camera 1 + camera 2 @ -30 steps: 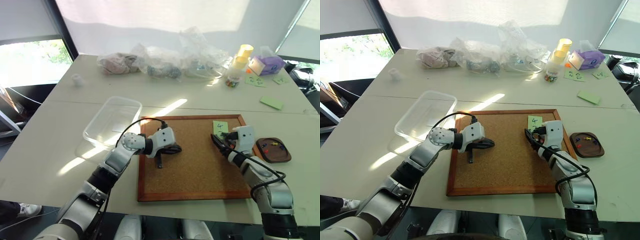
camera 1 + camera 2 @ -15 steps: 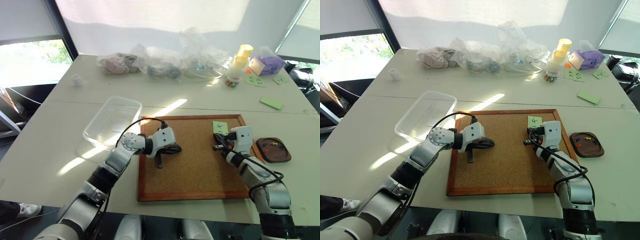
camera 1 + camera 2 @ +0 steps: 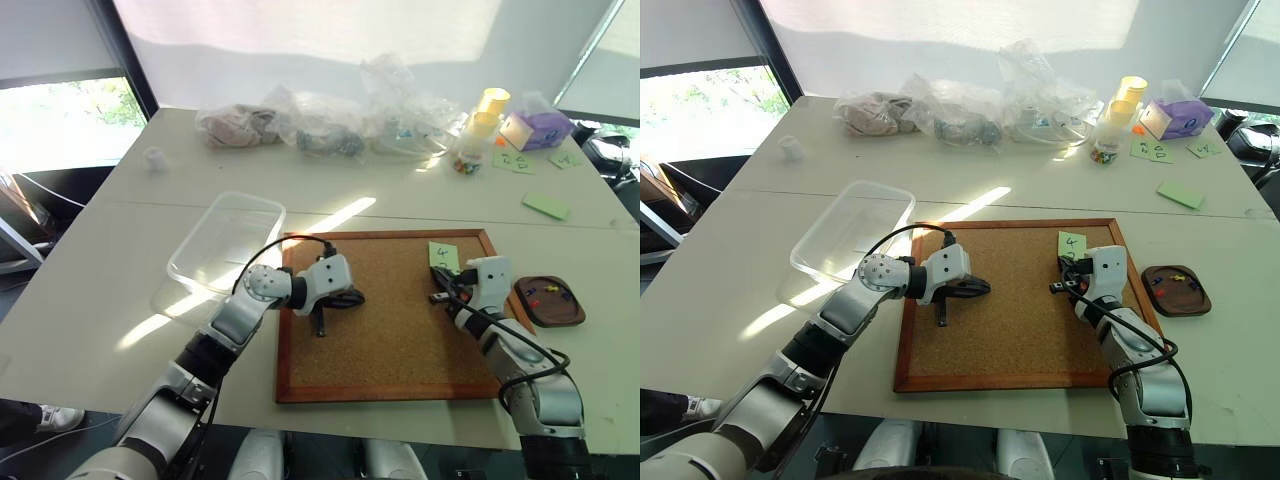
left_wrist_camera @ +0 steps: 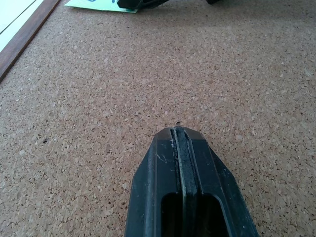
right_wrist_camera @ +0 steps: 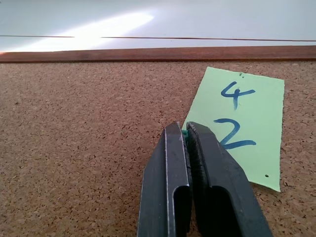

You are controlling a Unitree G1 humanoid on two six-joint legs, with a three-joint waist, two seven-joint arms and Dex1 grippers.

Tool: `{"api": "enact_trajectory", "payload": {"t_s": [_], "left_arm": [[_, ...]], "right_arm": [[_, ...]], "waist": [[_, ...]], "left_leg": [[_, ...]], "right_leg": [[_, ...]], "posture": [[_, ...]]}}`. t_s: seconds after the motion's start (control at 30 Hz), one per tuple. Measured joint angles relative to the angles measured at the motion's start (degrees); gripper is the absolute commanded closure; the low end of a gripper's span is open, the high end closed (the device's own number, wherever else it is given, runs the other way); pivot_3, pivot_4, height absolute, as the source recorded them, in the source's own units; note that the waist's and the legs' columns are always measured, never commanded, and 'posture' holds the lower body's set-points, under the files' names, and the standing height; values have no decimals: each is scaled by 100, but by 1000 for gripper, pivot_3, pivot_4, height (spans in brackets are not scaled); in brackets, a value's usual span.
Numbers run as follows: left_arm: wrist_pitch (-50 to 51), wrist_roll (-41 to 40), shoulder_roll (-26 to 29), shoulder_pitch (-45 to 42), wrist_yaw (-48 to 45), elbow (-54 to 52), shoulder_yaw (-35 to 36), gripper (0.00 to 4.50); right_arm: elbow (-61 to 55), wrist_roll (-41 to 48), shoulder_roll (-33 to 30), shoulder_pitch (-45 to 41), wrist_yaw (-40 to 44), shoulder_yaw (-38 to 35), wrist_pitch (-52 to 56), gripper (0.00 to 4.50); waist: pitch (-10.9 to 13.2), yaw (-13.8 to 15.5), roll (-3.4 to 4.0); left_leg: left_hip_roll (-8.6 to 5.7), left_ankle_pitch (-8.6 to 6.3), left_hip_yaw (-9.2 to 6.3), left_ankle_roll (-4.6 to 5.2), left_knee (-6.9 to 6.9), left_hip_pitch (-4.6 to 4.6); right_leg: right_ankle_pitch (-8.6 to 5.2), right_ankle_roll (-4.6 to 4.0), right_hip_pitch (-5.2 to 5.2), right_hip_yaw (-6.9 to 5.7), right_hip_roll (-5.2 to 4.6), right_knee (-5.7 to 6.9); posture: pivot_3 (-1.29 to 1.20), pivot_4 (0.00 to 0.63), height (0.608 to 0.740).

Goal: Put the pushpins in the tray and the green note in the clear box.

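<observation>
The green note [image 5: 242, 123], marked "4" and "2", lies flat on the cork board [image 3: 390, 335] near its far right corner. My right gripper [image 5: 183, 129] is shut at the note's near edge, and a sliver of green shows between its tips. The note also shows in the left eye view [image 3: 441, 254], just beyond the right gripper [image 3: 438, 296]. Red, yellow and blue pushpins [image 3: 545, 292] rest in the brown tray [image 3: 548, 323], right of the board. My left gripper [image 4: 177, 131] is shut and empty, low over the board's left part. The clear box [image 3: 192, 272] stands left of the board.
Crumpled plastic bags [image 3: 330, 130] line the table's far side. Yellow cups [image 3: 485, 108], a purple tissue box [image 3: 537, 128] and other small green notes [image 3: 515, 160] sit at the back right. A blank green slip [image 3: 545, 206] lies behind the tray, and a small white cup [image 3: 153, 158] at far left.
My right gripper's fingers have closed at the note's near edge and tilted slightly. The left arm has stayed still.
</observation>
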Motion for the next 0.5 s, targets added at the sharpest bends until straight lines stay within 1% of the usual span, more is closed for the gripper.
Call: {"api": "enact_trajectory", "payload": {"t_s": [0.17, 0.33, 0.43, 0.5], "left_arm": [[19, 0, 32, 3, 0, 1, 5, 4500], [19, -12, 32, 7, 2, 1, 26, 4500], [309, -484, 58, 90, -227, -33, 336, 4500], [903, -1067, 285, 129, -664, -178, 618, 4500]], "right_arm": [[-273, 1, -16, -101, -61, -342, -318, 4410], [-277, -4, -13, -102, -51, -353, -328, 4410], [-305, -13, -14, -87, -25, -347, -328, 4410], [-395, -33, -31, -46, -11, -351, -320, 4410]], "waist": [[-3, -12, -3], [-3, -13, -3], [1, -46, -3], [9, -58, 6]], "left_leg": [[0, 0, 0, 0, 0, 10], [0, 0, 0, 0, 1, 11], [1, 0, 0, 0, 0, 1], [3, 0, 0, 0, -1, -9]], "right_leg": [[0, 0, 11, -1, 1, 0], [0, 0, 12, 0, 1, 1], [0, 1, -5, 0, 3, 7], [1, 2, -22, 0, 8, 17]], "posture": [[0, 150, 740], [0, 150, 740], [0, 150, 740], [0, 150, 740]]}}
